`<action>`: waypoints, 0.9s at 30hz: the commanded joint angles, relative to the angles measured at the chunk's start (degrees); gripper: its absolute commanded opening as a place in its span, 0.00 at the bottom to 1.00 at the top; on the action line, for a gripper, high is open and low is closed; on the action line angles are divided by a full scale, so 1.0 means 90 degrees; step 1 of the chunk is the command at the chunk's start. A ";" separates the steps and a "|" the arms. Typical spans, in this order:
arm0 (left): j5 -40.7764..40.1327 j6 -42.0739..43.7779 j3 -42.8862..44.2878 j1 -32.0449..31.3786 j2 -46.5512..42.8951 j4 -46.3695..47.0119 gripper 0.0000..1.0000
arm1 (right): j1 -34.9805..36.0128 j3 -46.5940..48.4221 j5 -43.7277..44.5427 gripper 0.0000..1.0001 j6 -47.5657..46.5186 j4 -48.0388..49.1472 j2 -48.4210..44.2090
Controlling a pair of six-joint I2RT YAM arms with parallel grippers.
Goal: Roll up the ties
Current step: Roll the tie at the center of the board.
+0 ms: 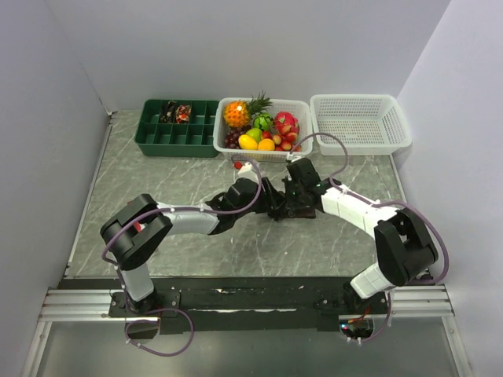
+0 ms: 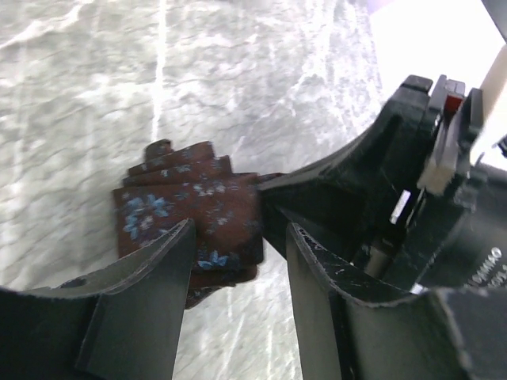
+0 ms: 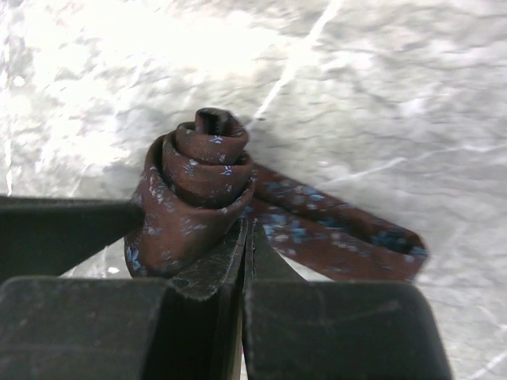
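Note:
One of the ties (image 3: pixel 194 198), dark brown with small blue flowers, is wound into a coil on the marble table, and its loose tail (image 3: pixel 341 233) trails off to the right. My right gripper (image 3: pixel 247 226) is shut, its joined tips pressed against the base of the coil. My left gripper (image 2: pixel 239 229) stands open just short of the coil (image 2: pixel 190 214), whose near edge lies behind the left finger (image 2: pixel 150 293). In the top view the two grippers, left (image 1: pixel 273 204) and right (image 1: pixel 294 195), meet at mid-table. Rolled ties (image 1: pixel 174 114) sit in the green tray.
A green compartment tray (image 1: pixel 157 141) stands at the back left. Beside it is a white basket of toy fruit (image 1: pixel 228 106), and an empty white basket (image 1: pixel 357 122) is at the back right. Grey walls close in the left and right sides.

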 commanded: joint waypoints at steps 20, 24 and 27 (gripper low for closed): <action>0.0372 0.0084 0.0610 -0.0256 0.0754 0.0174 0.55 | -0.0848 -0.0429 -0.0981 0.00 0.0104 0.0285 -0.0794; 0.0411 0.0055 0.0620 -0.0266 0.0822 0.0223 0.54 | -0.0857 -0.0458 -0.0874 0.00 0.0123 0.0237 -0.0578; 0.0353 0.0045 0.0600 -0.0265 0.0764 0.0174 0.55 | -0.0848 -0.0468 -0.0747 0.00 0.0153 0.0139 -0.0412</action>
